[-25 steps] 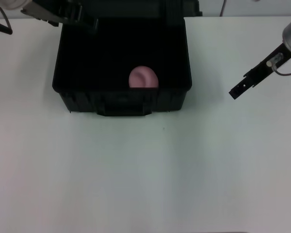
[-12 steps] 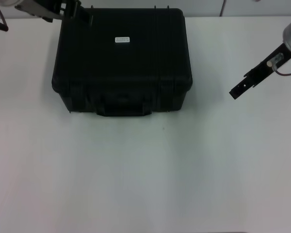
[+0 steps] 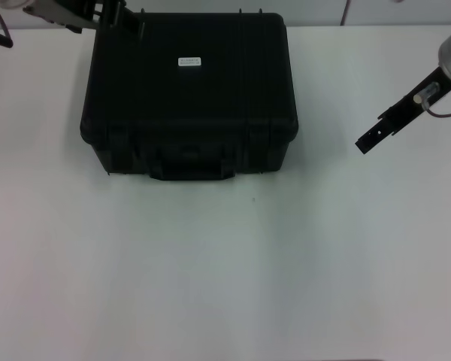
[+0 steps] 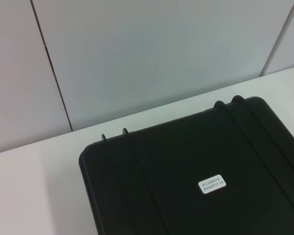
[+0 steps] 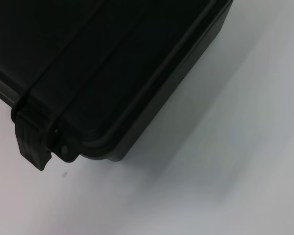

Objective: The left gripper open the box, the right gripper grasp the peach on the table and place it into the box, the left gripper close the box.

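The box (image 3: 188, 94) sits shut on the far half of the table (image 3: 225, 271), lid down flat with its small white label (image 3: 189, 61) facing up and its handle (image 3: 192, 162) turned toward the near edge. No peach shows anywhere on the tabletop or on the case, so I judge it is inside under the lid, where I saw it while the case was open. The left gripper (image 3: 116, 19) hovers at the far left corner of the lid, right at or just over its rim; whether its jaws are parted or closed I cannot tell. The right gripper (image 3: 368, 141) hangs well off to the right of the case over bare table, carrying nothing, and its jaws are just as hard to read. What worries me is that far left corner: if the left gripper pulls away low or sideways it could catch the lid's rim and lift it again, or nudge the whole case along the smooth top. The front latches (image 5: 33, 142) hang at the seam and I cannot tell that they are fastened, so a snag could reopen it easily. Room is generous elsewhere: the whole near half of the table and the strip to the right lie open, while the case's far side stands close to the table's far edge and the wall (image 4: 137, 54) behind.
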Controlling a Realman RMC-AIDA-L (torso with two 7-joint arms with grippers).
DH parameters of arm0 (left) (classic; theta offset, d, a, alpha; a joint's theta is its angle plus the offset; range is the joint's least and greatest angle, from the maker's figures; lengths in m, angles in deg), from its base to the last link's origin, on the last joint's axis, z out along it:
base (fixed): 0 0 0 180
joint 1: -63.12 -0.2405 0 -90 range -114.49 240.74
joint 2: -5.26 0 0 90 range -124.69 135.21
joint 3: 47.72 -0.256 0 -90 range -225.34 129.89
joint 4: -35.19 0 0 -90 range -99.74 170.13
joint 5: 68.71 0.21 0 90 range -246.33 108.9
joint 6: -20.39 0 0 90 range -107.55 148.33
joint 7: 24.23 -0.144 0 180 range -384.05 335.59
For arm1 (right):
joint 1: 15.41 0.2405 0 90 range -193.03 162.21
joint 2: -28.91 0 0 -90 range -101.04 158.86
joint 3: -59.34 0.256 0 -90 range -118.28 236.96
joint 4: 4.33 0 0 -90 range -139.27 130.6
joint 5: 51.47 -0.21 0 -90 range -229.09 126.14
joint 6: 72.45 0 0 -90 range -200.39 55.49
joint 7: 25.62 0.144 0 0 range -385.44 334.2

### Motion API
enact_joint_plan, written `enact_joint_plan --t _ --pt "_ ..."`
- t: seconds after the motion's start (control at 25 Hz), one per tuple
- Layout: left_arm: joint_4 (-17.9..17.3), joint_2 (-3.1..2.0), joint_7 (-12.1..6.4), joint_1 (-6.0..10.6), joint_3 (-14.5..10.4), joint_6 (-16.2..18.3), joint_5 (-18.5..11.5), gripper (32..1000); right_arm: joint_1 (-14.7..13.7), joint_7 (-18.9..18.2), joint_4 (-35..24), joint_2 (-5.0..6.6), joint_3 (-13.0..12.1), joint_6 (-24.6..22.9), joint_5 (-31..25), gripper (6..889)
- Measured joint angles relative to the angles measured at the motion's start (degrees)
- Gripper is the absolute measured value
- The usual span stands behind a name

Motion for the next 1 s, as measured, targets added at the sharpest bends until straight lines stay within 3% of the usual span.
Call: enact_joint_plan --t 1.0 --pt "-0.03 -0.09 0.03 0.0 -0.71 0.0 -0.08 836 0.0 0.0 0.0 0.0 0.0 0.0 0.0 866"
